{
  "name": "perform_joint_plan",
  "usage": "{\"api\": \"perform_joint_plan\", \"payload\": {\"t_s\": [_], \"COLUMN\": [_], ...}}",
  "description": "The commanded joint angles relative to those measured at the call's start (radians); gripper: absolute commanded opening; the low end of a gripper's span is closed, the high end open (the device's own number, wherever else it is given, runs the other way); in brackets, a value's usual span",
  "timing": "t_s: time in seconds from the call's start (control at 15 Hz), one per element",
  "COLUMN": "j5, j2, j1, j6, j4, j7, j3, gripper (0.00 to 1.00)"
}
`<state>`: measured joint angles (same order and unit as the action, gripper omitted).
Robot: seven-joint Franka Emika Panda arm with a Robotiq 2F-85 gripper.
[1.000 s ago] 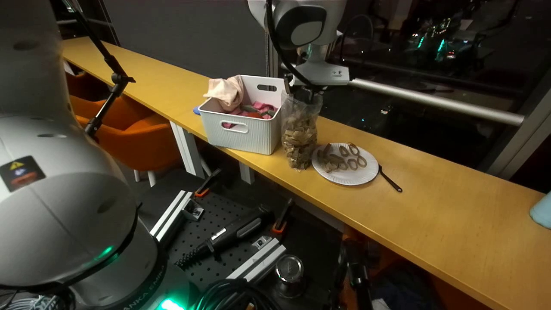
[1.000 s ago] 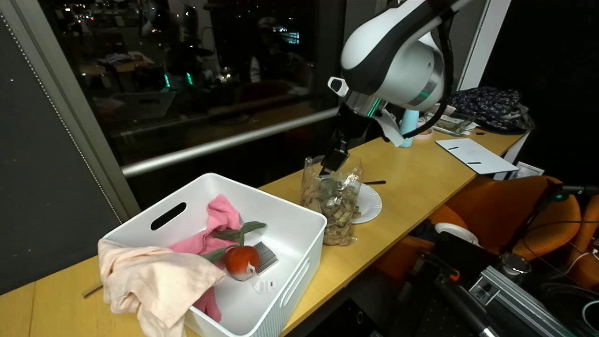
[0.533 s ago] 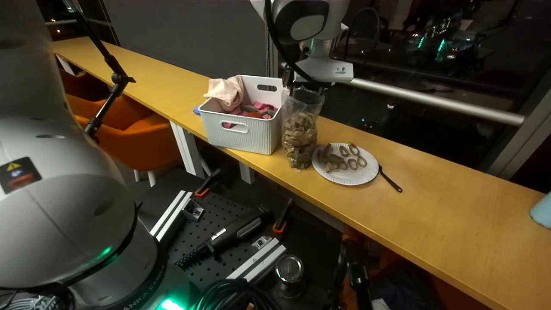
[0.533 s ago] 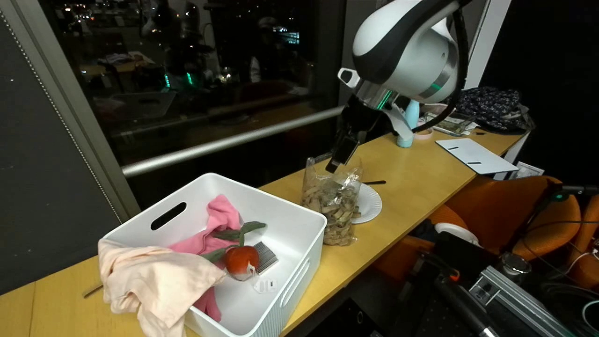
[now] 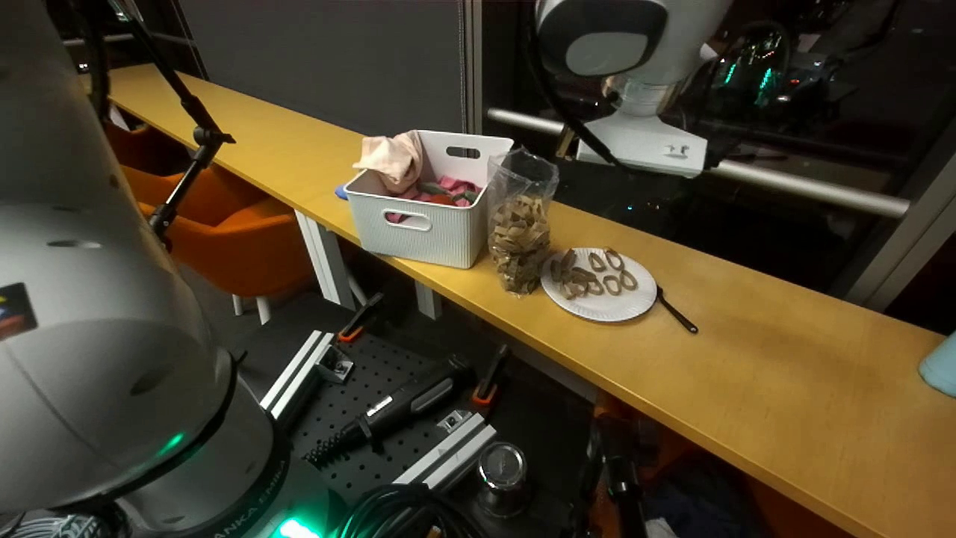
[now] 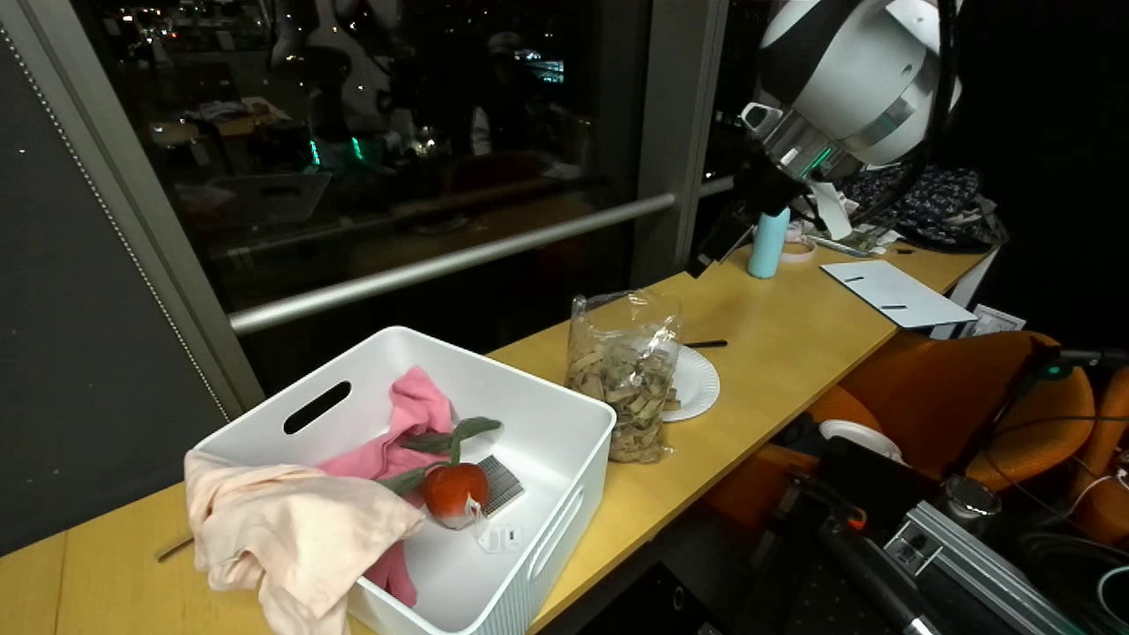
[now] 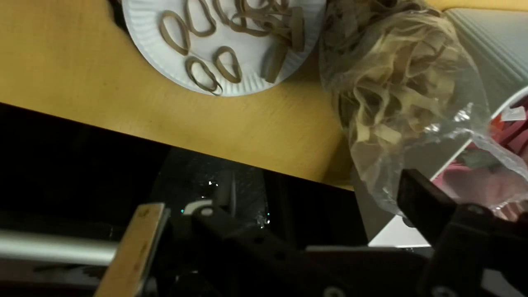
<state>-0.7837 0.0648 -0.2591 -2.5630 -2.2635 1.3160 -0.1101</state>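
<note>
The gripper [image 6: 708, 261] has left the mouth of the clear bag [image 6: 622, 397], where its fingers reached in a second ago; it now hangs above and off to one side, by the window, with the arm shifted along with it. In the wrist view its fingers stand wide apart with nothing visible between them, so it appears released and carries no piece away. The bag stays where it was: upright on the tabletop [image 5: 784, 373], part-filled with tan loop-like pieces, its top open, between the white bin [image 5: 418, 239] and the paper plate [image 5: 620, 305]. More such loops lie on the plate, some spread singly, others heaped at the side nearest the bag. For the work in hand, this likely means that contact with the bag is over and it stands unsupported.
</note>
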Motion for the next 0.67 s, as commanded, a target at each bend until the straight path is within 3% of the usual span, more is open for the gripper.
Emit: {"api": "perform_joint_plan", "payload": {"t_s": [0.0,0.33,0.6], "j5": [0.019,0.113,0.244], "j2": [0.157,0.373,0.486], "j1": [-0.013,-0.017,-0.004], "j6": [0.070,0.088,0.075], "j4": [0.138,0.312,0.380], "j7": [0.037,-0.003,-0.098], "j3": [-0.041,0.008,0.048], "gripper": [1.00,1.00,1.00]}}
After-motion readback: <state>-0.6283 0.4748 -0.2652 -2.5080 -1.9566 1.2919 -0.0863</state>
